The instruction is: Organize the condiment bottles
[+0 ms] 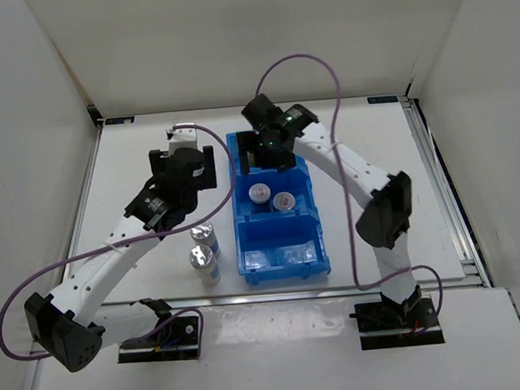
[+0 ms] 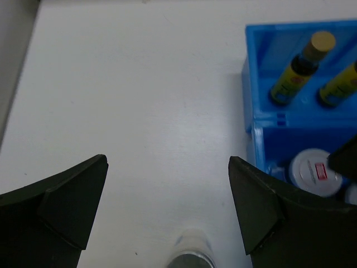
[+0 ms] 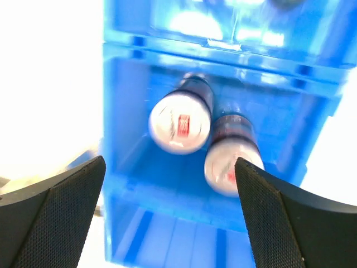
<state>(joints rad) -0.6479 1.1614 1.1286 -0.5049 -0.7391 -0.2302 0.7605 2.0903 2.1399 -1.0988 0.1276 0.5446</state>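
Observation:
Two silver-lidded, blue-labelled shakers stand on the table left of the blue bin. One shaker's lid shows at the bottom edge of the left wrist view. Two white-capped bottles with red marks stand in the bin's middle compartment and also show in the right wrist view. Two dark amber bottles stand in the far compartment. My left gripper is open and empty over bare table beyond the shakers. My right gripper is open and empty above the bin's far end.
The bin's near compartment holds nothing. White walls enclose the table on the left, back and right. The bin wall is just right of my left gripper. Purple cables loop over both arms.

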